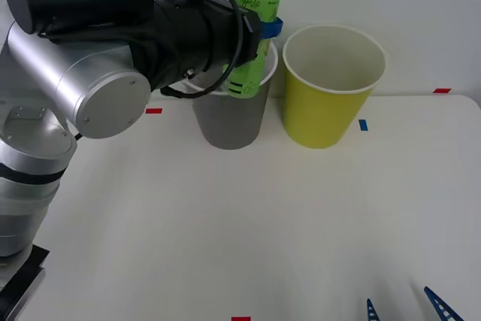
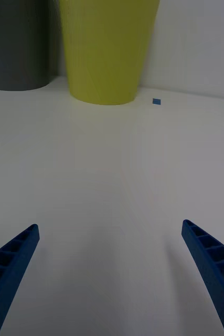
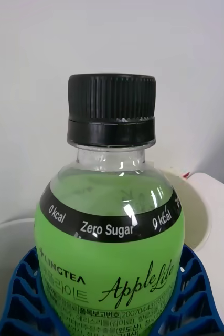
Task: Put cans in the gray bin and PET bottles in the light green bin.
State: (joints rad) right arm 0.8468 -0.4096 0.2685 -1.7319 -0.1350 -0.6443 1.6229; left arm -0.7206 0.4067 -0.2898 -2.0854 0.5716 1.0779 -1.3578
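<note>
Clamped in the left gripper (image 1: 259, 31), the PET bottle (image 1: 254, 13) is held upright over the gray bin (image 1: 229, 122), beside the light green bin's (image 1: 327, 103) white rim. Near the table's (image 1: 225, 223) front edge, the right gripper (image 1: 406, 307) is spread wide above open tabletop.

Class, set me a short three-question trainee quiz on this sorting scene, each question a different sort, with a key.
1. True or false: the left hand holds the green bottle upright.
2. The held bottle is above which bin? A. the gray bin B. the light green bin C. neither
3. Fill in: the right hand, low over the table, has its fingers ____.

Key: 1 true. 2 A; the bottle belongs in the light green bin beside it. 3 open.
</note>
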